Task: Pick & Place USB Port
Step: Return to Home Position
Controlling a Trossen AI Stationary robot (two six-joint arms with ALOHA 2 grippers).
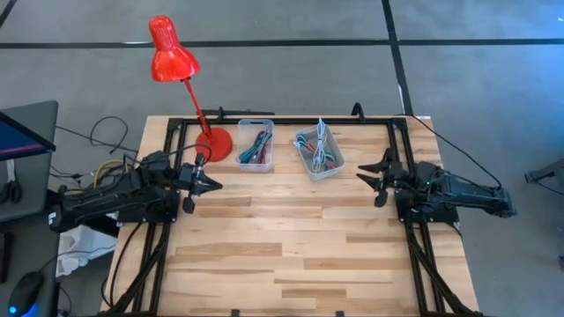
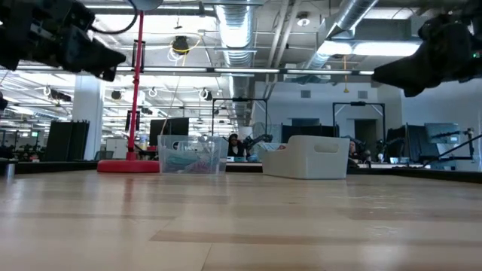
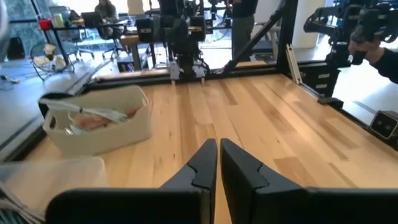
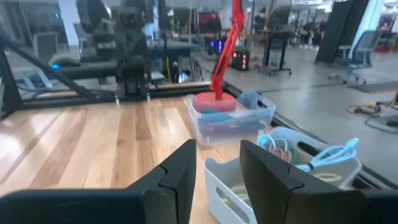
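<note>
Two small bins stand at the table's far side. The clear bin (image 1: 256, 145) (image 4: 230, 121) holds red, blue and green cables. The white bin (image 1: 319, 151) (image 3: 99, 121) (image 4: 280, 168) holds light blue and pink cables. No single USB part can be told apart from the cables. My left gripper (image 1: 211, 183) (image 3: 219, 158) hovers shut above the table's left side, near the lamp base and pointing right. My right gripper (image 1: 368, 176) (image 4: 214, 168) hovers open above the right side, pointing left toward the white bin. Both are raised off the wood (image 2: 113, 60) (image 2: 384, 74).
A red desk lamp stands with its base (image 1: 213, 143) at the far left, beside the clear bin, and its pole (image 2: 138, 83) leans up and left. A black frame rail (image 1: 291, 121) runs along the far edge. Bare wood (image 1: 291, 238) lies between and in front of the arms.
</note>
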